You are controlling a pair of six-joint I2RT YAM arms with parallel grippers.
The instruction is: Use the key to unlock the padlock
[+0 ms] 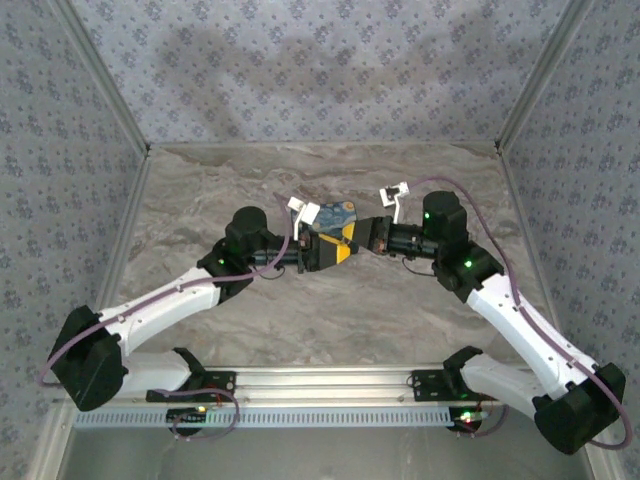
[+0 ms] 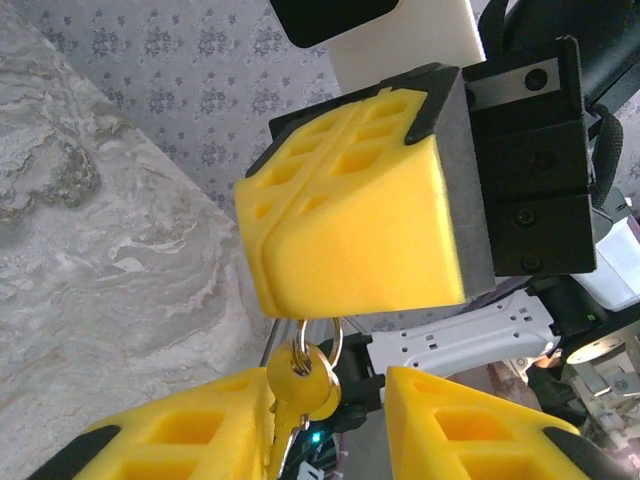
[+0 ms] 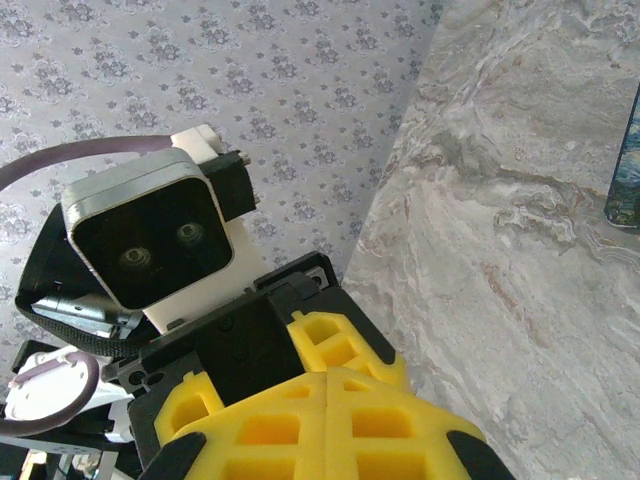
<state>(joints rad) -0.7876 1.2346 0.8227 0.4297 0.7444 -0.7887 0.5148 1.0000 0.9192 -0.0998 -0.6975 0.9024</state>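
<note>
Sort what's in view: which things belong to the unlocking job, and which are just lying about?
Belonging to the job:
key
key ring it hangs from
left gripper
right gripper

Just lying about:
blue-and-yellow painted box

key (image 2: 300,385): glossy yellow plastic | ring (image 2: 334,345): shiny metal | table (image 2: 100,250): matt marbled

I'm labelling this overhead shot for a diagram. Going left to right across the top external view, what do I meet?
Left arm's elbow joint → left arm's shoulder joint → left gripper → right gripper → right arm's shoulder joint → right arm's elbow joint.
</note>
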